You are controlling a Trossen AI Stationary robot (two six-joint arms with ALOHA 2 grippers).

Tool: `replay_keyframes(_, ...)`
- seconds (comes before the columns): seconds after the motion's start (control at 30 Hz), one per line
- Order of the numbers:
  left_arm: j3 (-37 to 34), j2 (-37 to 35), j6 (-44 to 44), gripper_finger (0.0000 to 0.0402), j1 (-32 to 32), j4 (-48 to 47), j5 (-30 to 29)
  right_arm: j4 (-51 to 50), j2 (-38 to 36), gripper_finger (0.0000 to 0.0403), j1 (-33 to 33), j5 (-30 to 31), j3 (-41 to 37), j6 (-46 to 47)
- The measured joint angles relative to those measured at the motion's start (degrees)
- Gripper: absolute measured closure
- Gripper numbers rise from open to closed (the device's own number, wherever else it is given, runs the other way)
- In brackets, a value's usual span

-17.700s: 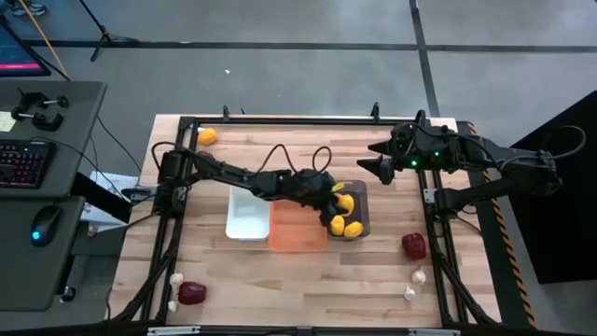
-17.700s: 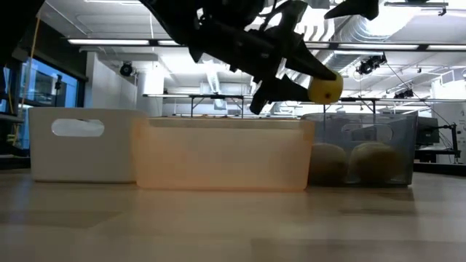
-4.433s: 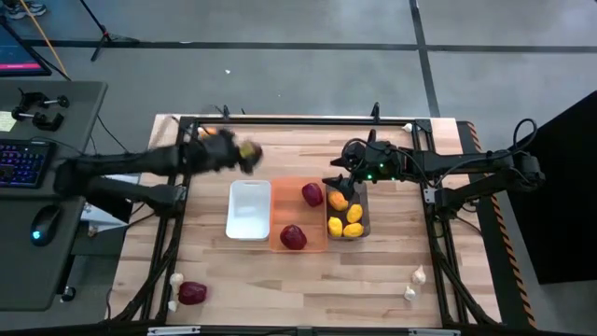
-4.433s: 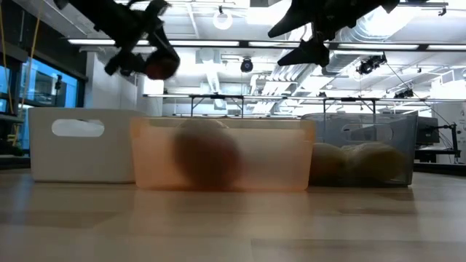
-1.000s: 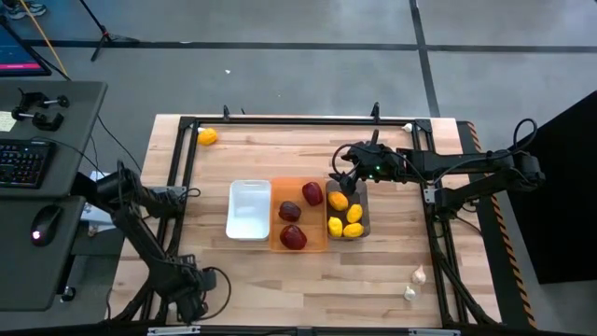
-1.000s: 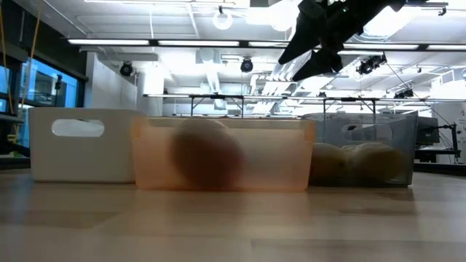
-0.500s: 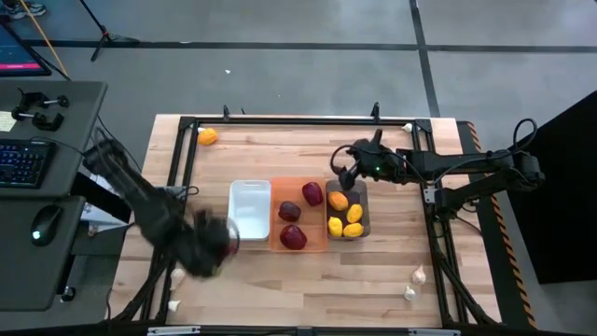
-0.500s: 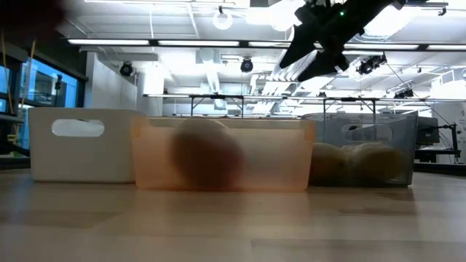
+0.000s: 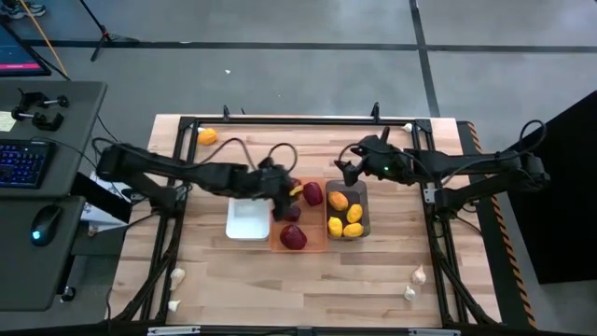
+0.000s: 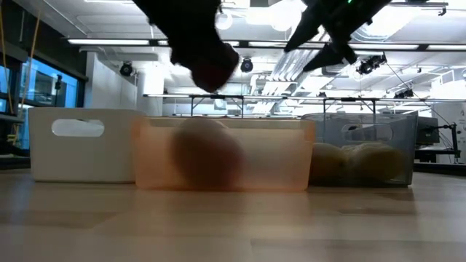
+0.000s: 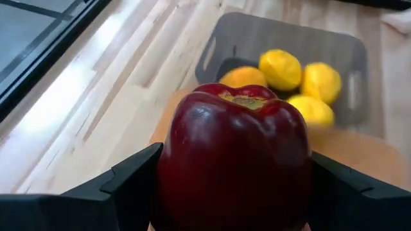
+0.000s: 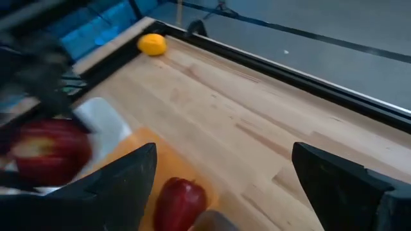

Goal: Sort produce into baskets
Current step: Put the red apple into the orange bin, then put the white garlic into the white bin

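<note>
I have the left gripper fingers pinching a dark red pepper-like fruit, carried above the orange translucent plastic bin. Next, I judge, release. Right gripper idles, fingers spread.

A robotics lab or research workshop. The wooden table sits inside a black metal frame on a grey concrete floor marked with dark tape lines. To the left stands a grey desk with a keyboard and a mouse. In the low view, the room behind shows an open ceiling with exposed ducts and strip lights, plus more framed workbenches farther back.
</note>
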Motion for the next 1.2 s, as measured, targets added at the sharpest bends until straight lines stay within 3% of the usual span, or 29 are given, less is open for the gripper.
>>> replay_keyframes(0.37,0.08,10.05,3.57,0.0108,0.56,3.63,3.16,-6.21,-7.22,0.0052,2.69,0.31,0.0,-0.02)
replay_keyframes(0.53,0.08,12.01,0.54,0.0105,3.07,3.44,5.17,-6.12,-7.59,0.0052,2.69,0.32,0.0,0.55)
replay_keyframes(0.93,4.11,9.74,3.45,0.0021,7.65,3.12,14.66,-6.76,-7.55,0.0052,2.69,-0.21,0.0,1.16)
replay_keyframes(1.07,4.52,6.8,4.04,0.0013,7.75,1.11,17.32,-8.76,-7.55,0.0052,2.69,-3.51,0.0,2.32)
replay_keyframes(1.2,4.06,0.5,3.43,0.0012,7.74,-0.64,20.48,-10.67,-7.46,0.0052,4.12,-10.24,0.0,10.12)
